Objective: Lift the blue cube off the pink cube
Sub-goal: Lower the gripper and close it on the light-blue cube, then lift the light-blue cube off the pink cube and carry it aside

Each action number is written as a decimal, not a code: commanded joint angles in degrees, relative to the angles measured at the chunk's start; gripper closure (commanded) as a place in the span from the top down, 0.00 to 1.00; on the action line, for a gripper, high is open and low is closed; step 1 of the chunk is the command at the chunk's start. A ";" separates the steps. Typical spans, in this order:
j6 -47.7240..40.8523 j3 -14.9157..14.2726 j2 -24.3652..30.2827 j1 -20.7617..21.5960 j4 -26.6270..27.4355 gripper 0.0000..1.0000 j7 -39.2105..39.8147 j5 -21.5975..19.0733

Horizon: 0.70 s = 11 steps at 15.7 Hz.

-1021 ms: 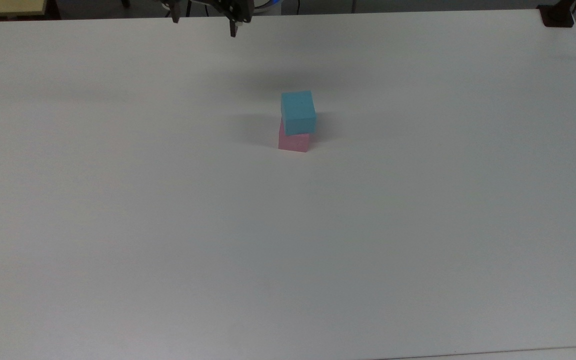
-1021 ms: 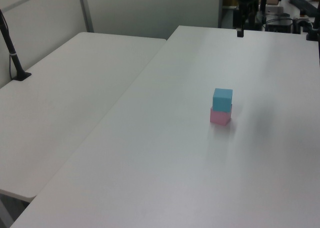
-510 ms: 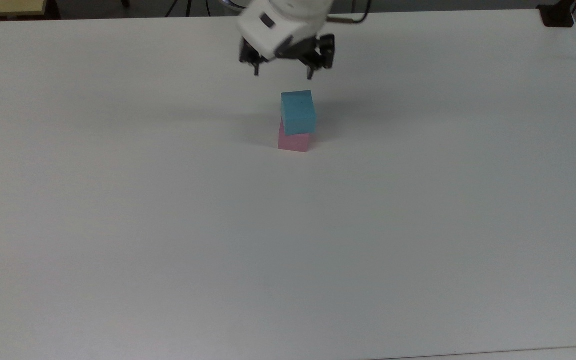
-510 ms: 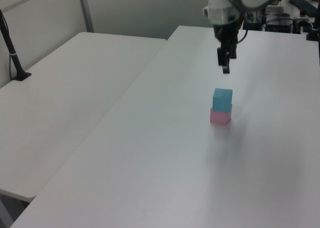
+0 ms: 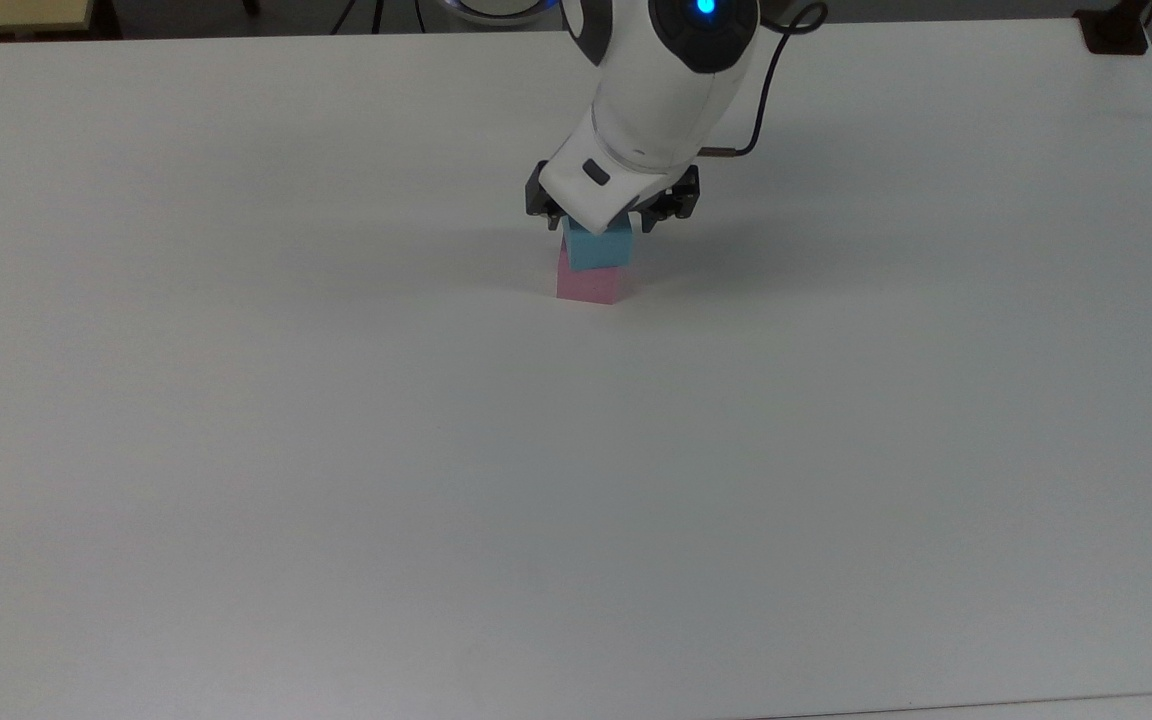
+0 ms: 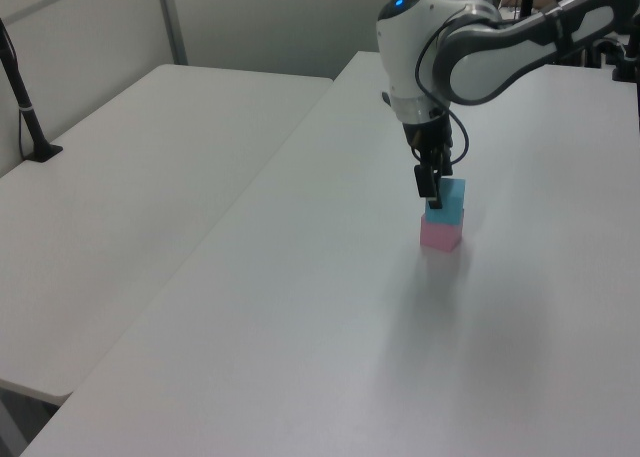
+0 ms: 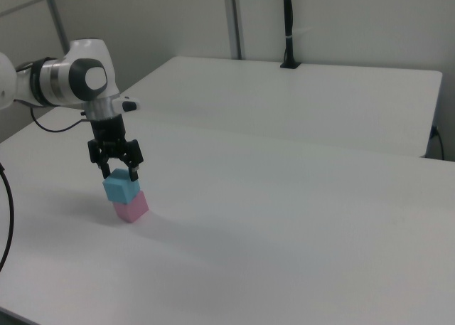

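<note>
Gripper (image 7: 119, 174) is right over the stack, fingers spread wide and pointing down, one on each side of the blue cube's (image 7: 121, 188) top edge. The right view shows a fingertip (image 7: 133, 174) just beside the cube's upper corner; whether it touches, I cannot tell. Blue cube (image 5: 599, 249) sits on the pink cube (image 5: 588, 284), slightly offset, out on the white table (image 5: 336, 450). In the left view the gripper (image 6: 432, 193) overlaps the blue cube (image 6: 449, 202), pink cube (image 6: 440, 235) below.
</note>
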State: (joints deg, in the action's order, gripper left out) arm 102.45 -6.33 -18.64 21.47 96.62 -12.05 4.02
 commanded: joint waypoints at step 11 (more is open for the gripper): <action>-2.87 -4.91 0.80 -7.04 -6.78 0.14 14.23 -1.82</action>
State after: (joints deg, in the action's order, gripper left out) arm 101.01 -9.63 -17.71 19.14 93.02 -4.55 3.91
